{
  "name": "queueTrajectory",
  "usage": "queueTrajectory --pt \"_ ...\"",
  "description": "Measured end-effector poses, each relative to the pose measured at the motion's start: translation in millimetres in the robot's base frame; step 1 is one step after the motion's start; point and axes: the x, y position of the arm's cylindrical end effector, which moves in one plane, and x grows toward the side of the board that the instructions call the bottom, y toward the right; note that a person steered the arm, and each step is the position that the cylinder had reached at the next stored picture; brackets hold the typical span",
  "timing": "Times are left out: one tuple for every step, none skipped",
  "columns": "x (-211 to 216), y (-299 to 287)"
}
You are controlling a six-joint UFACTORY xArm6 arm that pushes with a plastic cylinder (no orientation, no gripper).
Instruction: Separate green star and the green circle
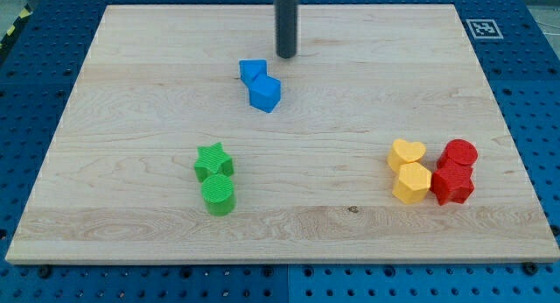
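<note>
The green star (213, 161) lies on the wooden board at the lower left of centre. The green circle (218, 195) sits just below it and touches it. My tip (286, 55) is near the view's top centre, far above and to the right of both green blocks. It stands just up and right of the two blue blocks.
Two blue blocks (260, 84) touch each other below-left of the tip. At the right are a yellow heart (407, 153), a yellow hexagon (411, 183), a red circle (459, 152) and a red star-like block (452, 184), clustered together. The board (131, 93) edges border a blue perforated table.
</note>
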Motion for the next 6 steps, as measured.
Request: queueTrajectory --pt "41.0 29.2" --pt "77.8 34.2" --pt "112.0 38.0" --pt "157.4 38.3" --pt "204.6 36.4" --pt "217.5 35.9"
